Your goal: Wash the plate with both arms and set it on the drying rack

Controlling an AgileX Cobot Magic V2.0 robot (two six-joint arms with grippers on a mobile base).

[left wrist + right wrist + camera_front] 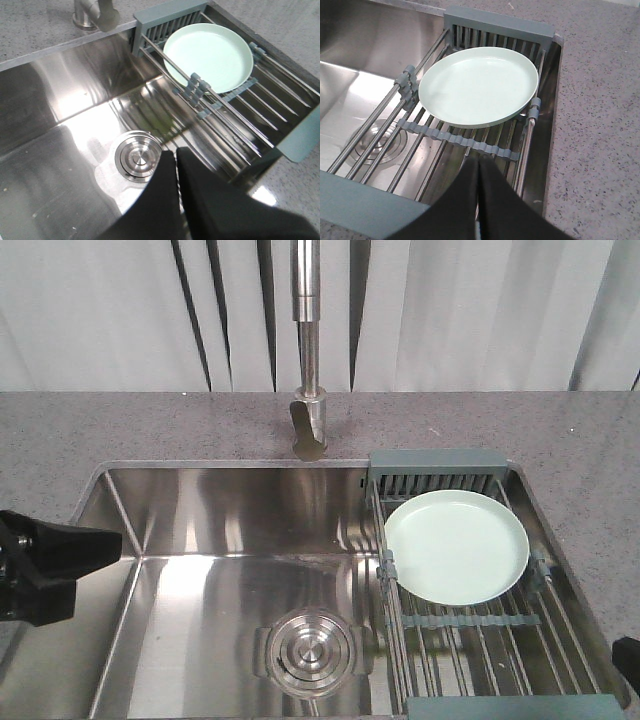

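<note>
The plate (456, 546) is lying face-up on the drying rack (470, 625), which is spanning the right side of the sink (200, 620). The plate is sitting toward the rear of the rack, close to the slotted grey-green end bar (436, 462). A cross bar (460, 138) is running under or just in front of the plate's near edge; contact cannot be confirmed. The wire rods in front of this bar are lying bare up to the near end bar (365, 207).

The left end effector (176, 155) is hovering over the sink basin's left edge, well left of the round steel drain (137, 161). Its two black fingers are pressed together with only a thin seam showing; it is closed and gripping nothing. In the front view, the left arm (45, 565) is entering from the left edge, well apart from the rack.

The right end effector (478, 165) is hanging beside the near right corner of the rack, its tips well apart from the plate. Its fingers are likewise meeting along a narrow line, closed on nothing.

The basin left of the rack is offering open room around the drain. The faucet (308, 390) is standing at the rear centre, its spout pointing down over the sink's back edge.

The tabletop (100, 430) is speckled grey stone, framing the sink on all visible sides. Pale pleated curtains (450, 310) are hanging behind it.
</note>
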